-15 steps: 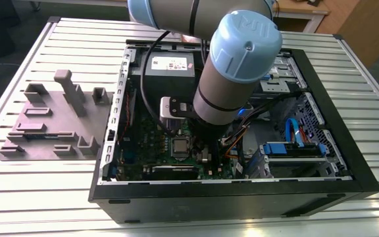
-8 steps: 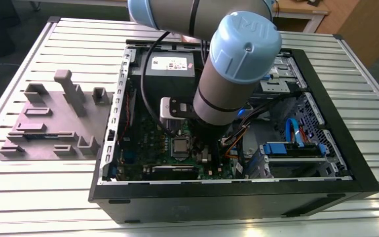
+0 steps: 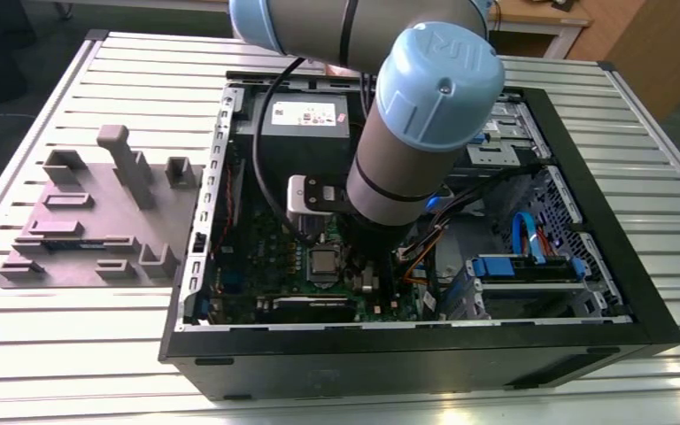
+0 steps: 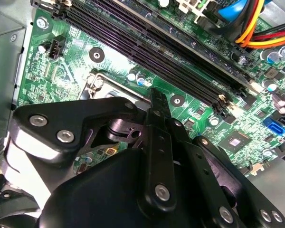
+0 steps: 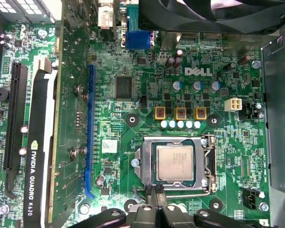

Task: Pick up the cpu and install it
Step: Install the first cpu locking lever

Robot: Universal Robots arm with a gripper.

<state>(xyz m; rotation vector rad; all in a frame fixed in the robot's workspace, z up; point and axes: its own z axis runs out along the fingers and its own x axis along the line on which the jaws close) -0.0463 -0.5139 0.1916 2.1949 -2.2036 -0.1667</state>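
The black claw (image 5: 154, 202) is seen with its fingers pressed together, and nothing is held between them. Just beyond its tips, the small flat square cpu with a pale silver-grey metal top (image 5: 175, 162) is seen lying in the dark socket with a metal frame (image 5: 206, 164) on the green motherboard (image 5: 133, 102). The placing step looks done. A straight pull up and away seems to be what is called for.
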